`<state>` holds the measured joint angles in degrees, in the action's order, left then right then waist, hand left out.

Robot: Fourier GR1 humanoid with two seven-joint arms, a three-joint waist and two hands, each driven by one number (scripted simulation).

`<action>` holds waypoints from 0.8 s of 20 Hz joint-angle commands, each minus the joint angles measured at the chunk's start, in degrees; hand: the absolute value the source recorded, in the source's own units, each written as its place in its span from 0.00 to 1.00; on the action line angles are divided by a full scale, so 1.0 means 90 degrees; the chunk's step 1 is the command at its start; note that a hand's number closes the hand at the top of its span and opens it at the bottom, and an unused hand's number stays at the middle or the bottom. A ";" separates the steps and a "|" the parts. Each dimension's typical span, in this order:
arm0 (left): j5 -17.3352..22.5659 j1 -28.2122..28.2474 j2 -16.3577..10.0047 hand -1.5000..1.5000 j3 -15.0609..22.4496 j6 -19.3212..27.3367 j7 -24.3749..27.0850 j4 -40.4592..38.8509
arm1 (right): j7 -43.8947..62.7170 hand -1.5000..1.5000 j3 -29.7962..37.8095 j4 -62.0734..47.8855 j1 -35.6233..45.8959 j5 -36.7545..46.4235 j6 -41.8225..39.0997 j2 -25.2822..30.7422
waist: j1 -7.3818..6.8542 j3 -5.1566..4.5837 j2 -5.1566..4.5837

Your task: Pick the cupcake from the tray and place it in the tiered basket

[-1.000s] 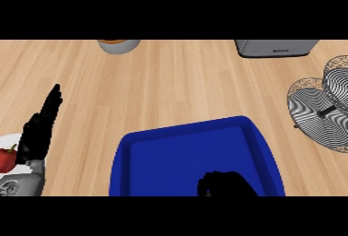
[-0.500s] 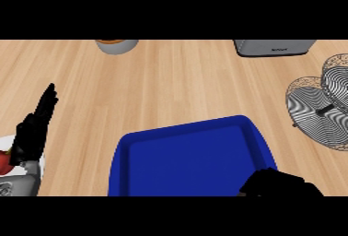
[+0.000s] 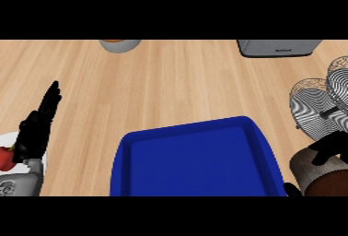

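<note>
The blue tray (image 3: 197, 161) lies at the lower middle of the counter, its inside bare. Just off its right rim, at the lower right edge of the head view, my right hand (image 3: 326, 146) is curled around a brown cupcake (image 3: 318, 177) and leaves its top in view. The wire tiered basket (image 3: 318, 105) stands at the right edge, just beyond that hand. My left hand (image 3: 37, 126) rests open at the far left, fingers pointing up.
A white plate (image 3: 8, 138) with a red fruit (image 3: 5, 157) sits by the left hand at the lower left. A grey bowl (image 3: 120, 44) stands at the back, and a grey toaster (image 3: 279, 47) at the back right. Bare wood lies between.
My right hand has moved from over the tray's lower part to the right, past the tray's rim, with the cupcake in it. The left hand has stayed put.
</note>
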<state>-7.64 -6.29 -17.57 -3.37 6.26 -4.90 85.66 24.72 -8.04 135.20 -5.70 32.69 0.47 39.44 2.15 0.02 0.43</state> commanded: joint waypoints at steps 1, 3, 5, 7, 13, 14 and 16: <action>-0.0096 0.0005 0.0045 0.50 0.0082 -0.0006 0.0076 -0.0028 | 0.0176 1.00 0.1291 0.1027 -0.0021 -0.1808 -0.0692 0.0348 | -0.0047 -0.0004 -0.0011; 0.0011 0.0127 -0.0111 0.50 -0.0068 -0.0070 -0.0057 0.0237 | 0.0127 1.00 0.1630 0.0768 0.0076 -0.2429 -0.0929 0.0338 | -0.0019 -0.0002 0.0030; -0.0072 -0.0148 0.0053 0.50 0.0003 0.0024 0.0049 -0.0104 | -0.0019 1.00 0.1947 0.0250 0.0498 -0.2998 -0.0979 0.0190 | -0.0071 -0.0003 -0.0022; -0.0021 -0.0071 0.0108 0.50 0.0075 -0.0098 -0.0121 0.0185 | -0.0341 1.00 0.2854 0.0100 0.0388 -0.3390 -0.1574 0.0646 | -0.0142 0.0000 -0.0023; -0.0339 -0.0209 0.0276 0.50 0.0195 0.0003 0.0011 -0.0186 | -0.1348 1.00 0.3170 -0.1602 0.1172 -0.2446 -0.1836 0.0983 | -0.0252 -0.0001 -0.0065; -0.0173 -0.0118 0.0280 0.50 0.0033 -0.0075 0.0433 -0.0469 | -0.1325 1.00 0.3403 -0.1205 0.0827 -0.2365 -0.1949 0.0984 | -0.0193 -0.0003 -0.0052; -0.0075 -0.0093 0.0094 0.50 -0.0025 -0.0248 0.0254 -0.0130 | -0.1737 1.00 0.3065 -0.1928 0.1088 -0.1338 -0.1526 0.1103 | -0.0317 0.0001 -0.0076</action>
<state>-8.81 -7.12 -16.21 -2.90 4.99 -4.17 85.09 13.97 19.38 123.60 2.87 12.40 -14.61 47.63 0.00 0.00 -0.05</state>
